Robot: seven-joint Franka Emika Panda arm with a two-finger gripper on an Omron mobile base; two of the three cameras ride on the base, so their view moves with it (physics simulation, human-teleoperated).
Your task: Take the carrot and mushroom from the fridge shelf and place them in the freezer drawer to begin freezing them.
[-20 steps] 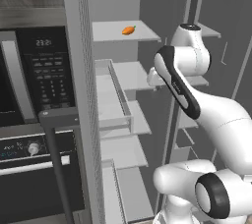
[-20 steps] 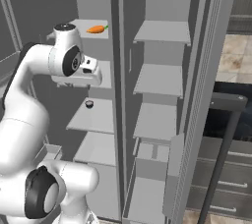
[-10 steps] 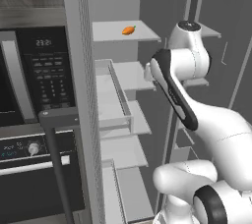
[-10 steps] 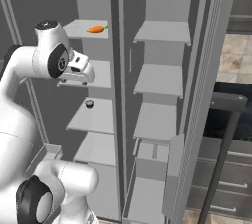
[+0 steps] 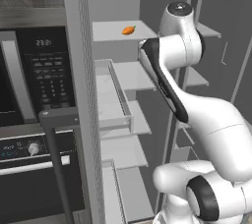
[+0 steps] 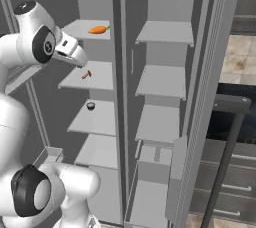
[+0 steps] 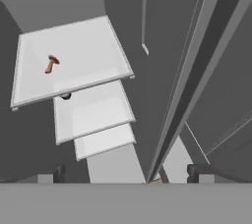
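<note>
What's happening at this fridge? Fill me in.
The white robot arm is reaching into the open fridge with its gripper empty, jaws wide apart. The carrot lies on the top fridge shelf, untouched. One shelf down lies a small brown mushroom, which the hand camera looks down on, and a small dark item sits on the shelf below that. Nothing has been picked up yet.

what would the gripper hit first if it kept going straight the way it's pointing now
Probably the lower fridge shelves, below the one with the mushroom. The gripper points down the fridge with open jaws, nothing nearer in line, though depth is unclear.
</note>
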